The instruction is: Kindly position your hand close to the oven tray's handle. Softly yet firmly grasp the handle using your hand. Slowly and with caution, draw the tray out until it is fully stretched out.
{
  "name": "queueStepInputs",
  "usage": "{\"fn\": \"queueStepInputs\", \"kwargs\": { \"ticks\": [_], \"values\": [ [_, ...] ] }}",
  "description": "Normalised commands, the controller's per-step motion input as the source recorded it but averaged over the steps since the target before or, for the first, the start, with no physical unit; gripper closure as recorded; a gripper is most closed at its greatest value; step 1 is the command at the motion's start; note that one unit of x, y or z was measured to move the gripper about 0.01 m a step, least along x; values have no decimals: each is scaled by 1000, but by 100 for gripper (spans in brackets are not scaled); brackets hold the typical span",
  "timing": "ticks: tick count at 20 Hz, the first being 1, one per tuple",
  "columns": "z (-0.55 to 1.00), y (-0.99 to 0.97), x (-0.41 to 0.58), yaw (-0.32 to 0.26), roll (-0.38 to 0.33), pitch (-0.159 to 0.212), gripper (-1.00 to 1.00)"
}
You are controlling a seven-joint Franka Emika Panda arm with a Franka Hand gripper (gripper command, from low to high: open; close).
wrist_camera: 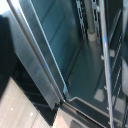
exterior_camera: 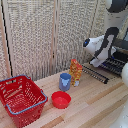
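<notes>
The oven (wrist_camera: 75,75) interior fills the wrist view; the hand (exterior_camera: 96,63) is visible above the oven tray (exterior_camera: 102,70), its grip nearly fully open.

On the table (exterior_camera: 95,100), a basket (exterior_camera: 21,99) sits at the exterior view's left, a bowl (exterior_camera: 61,99) to its right, and a cup (exterior_camera: 65,81) just behind the bowl. A carton (exterior_camera: 76,72) stands beside the cup. The tray (exterior_camera: 100,71) juts out at the far right, under the arm (exterior_camera: 104,46).
</notes>
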Motion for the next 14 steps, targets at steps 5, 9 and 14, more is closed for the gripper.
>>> {"fn": "queueStepInputs", "kwargs": {
  "ticks": [5,9,14],
  "values": [
    [-1,37,-134,0,-39,-21,100],
    [0,238,-104,11,-12,17,100],
    [15,277,-32,-51,6,12,100]
  ]
}}
